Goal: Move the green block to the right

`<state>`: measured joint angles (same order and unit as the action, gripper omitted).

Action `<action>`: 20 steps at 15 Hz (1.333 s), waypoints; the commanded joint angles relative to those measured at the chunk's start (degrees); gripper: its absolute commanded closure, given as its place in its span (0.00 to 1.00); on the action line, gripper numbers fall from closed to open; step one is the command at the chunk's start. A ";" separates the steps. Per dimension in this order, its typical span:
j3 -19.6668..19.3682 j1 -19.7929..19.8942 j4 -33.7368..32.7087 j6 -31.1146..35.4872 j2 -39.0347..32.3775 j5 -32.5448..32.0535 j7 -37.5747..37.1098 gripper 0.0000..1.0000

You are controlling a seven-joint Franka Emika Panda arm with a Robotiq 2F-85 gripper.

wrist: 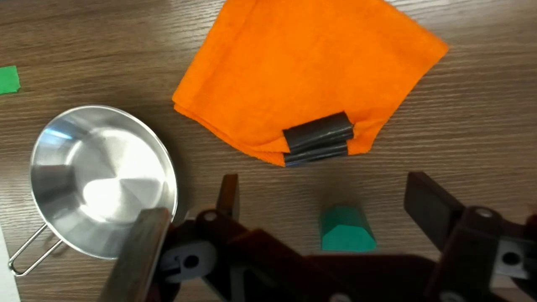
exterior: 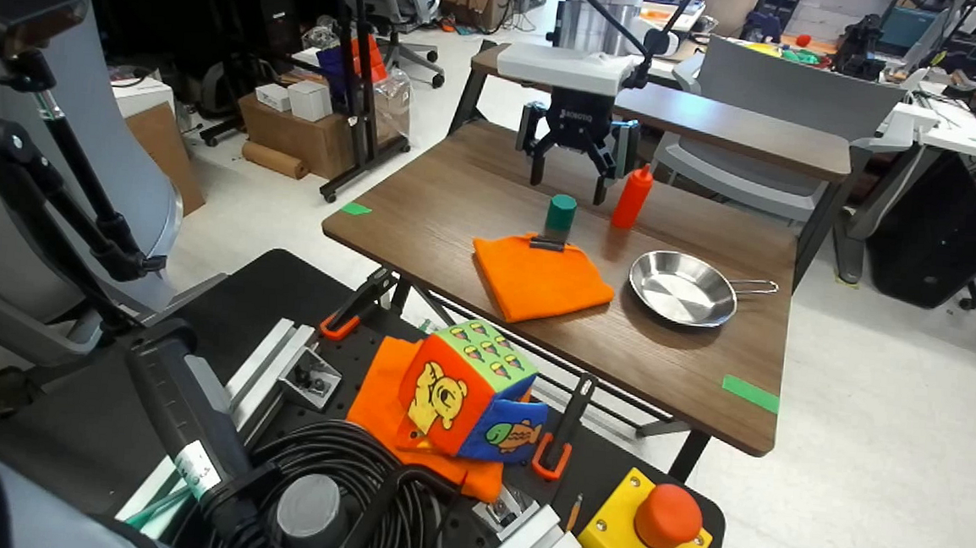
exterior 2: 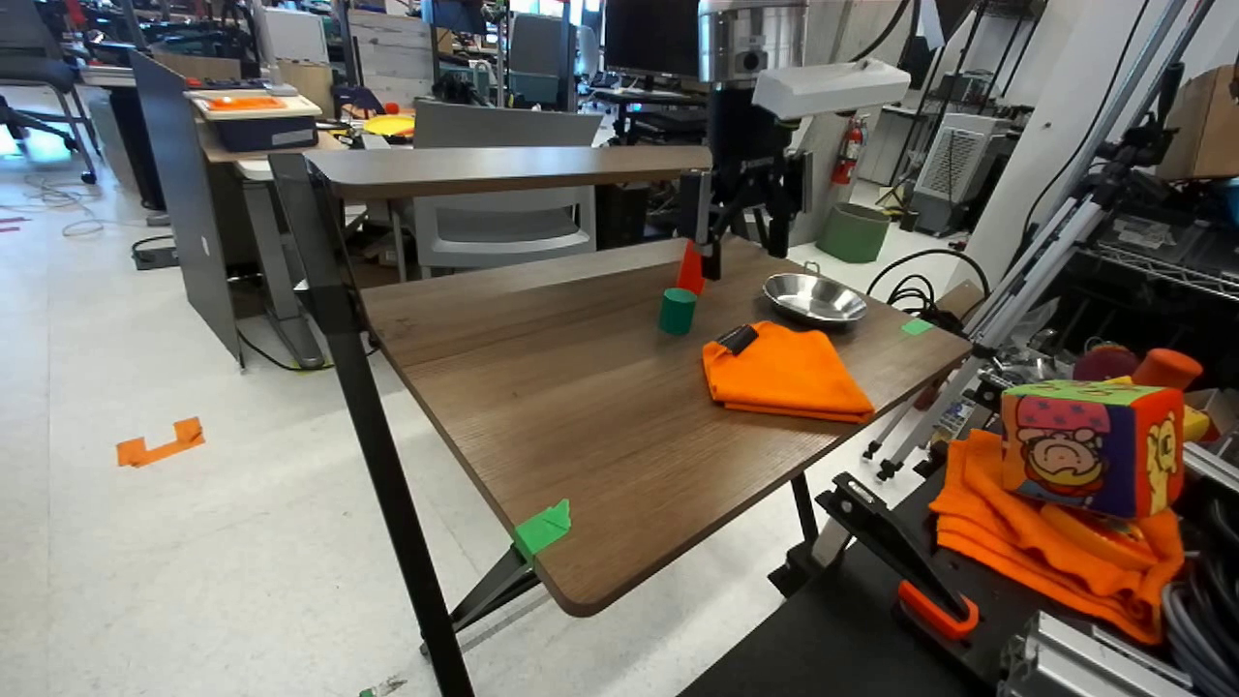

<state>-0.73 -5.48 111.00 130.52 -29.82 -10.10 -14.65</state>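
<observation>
Green block [wrist: 349,238]: standing near orange cloth [wrist: 310,63], wrist view alone showing me its angular top. Gripper [exterior: 568,181]: holding fingers [exterior: 537,170] apart.

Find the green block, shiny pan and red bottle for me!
Green block [wrist: 348,235]: wrist view, on its top face.
Shiny pan [exterior: 682,291]: in an exterior view, on its inside bottom.
Red bottle [exterior: 631,201]: in an exterior view, on its side.

In the wrist view bare table [wrist: 285,201] flanks the block [wrist: 348,230] between the spread fingers [wrist: 434,209], the cloth [wrist: 310,71] a close obstacle and the pan [wrist: 105,180] a farther one, while in both exterior views the bottle [exterior: 632,200] stands near the block and bare table stretches leftward.
</observation>
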 commanded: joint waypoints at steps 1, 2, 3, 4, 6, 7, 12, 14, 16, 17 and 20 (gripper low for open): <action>-1.13 -1.38 -7.00 -2.19 -5.46 0.92 -2.82 0.00; -1.21 -1.43 -8.44 -2.05 -6.72 1.15 -3.34 0.00; -1.29 -1.53 -9.59 -2.03 -7.73 1.22 -3.67 0.00; -1.39 -1.67 -10.86 -1.80 -8.91 1.28 -4.13 0.00; -1.56 -1.98 -13.27 -1.80 -10.97 1.43 -4.80 0.00; -1.65 -2.17 -14.42 -1.87 -11.89 1.51 -5.12 0.00; -1.75 -2.71 -19.84 -2.84 -16.10 2.19 -6.39 0.00; -1.72 -2.81 -21.72 -3.91 -17.50 2.51 -6.71 0.00; -1.83 -3.13 -23.09 -5.52 -18.65 2.49 -6.81 0.26; -1.89 -3.32 -23.98 -7.01 -19.30 2.47 -6.79 0.35; -2.48 -4.08 -25.64 -9.75 -20.53 2.26 -8.26 0.58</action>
<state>-1.68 -7.88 88.95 124.20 -48.26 -8.81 -21.36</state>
